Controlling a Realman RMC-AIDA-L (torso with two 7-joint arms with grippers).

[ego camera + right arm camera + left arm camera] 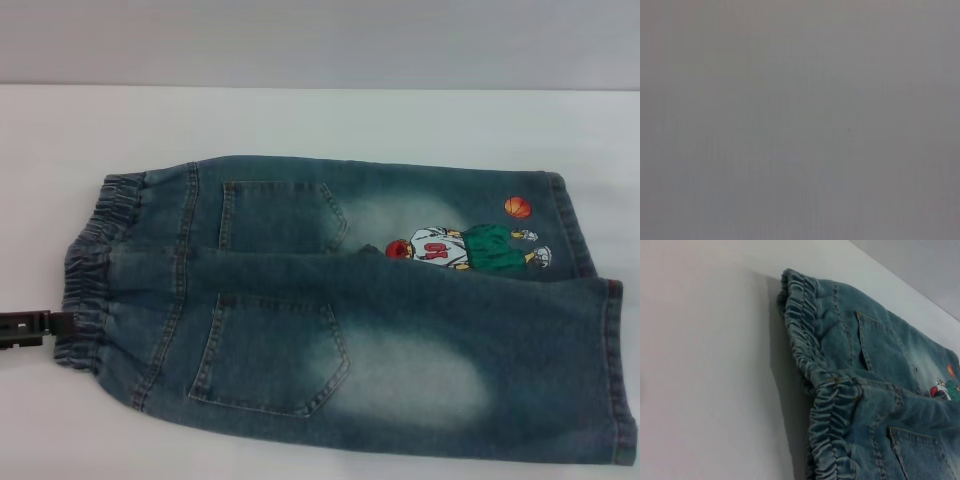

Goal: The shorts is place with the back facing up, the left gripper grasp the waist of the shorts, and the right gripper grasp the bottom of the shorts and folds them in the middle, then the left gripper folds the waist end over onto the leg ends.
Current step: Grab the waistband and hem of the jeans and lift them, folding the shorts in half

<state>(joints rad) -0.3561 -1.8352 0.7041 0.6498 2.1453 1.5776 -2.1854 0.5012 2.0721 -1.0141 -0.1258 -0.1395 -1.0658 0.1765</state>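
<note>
The blue denim shorts (340,300) lie flat on the white table with both back pockets up. The elastic waist (90,270) is at the left and the leg ends (600,330) are at the right. A cartoon basketball player print (465,248) shows on the far leg. My left gripper (35,327) comes in from the left edge and its dark tip touches the near corner of the waistband. The left wrist view shows the gathered waistband (827,400) close up, with no fingers in sight. My right gripper is out of view, and its wrist view shows only plain grey.
The white table (300,120) extends beyond the shorts to the far side and the left. The near leg's hem reaches almost to the right and bottom edges of the head view.
</note>
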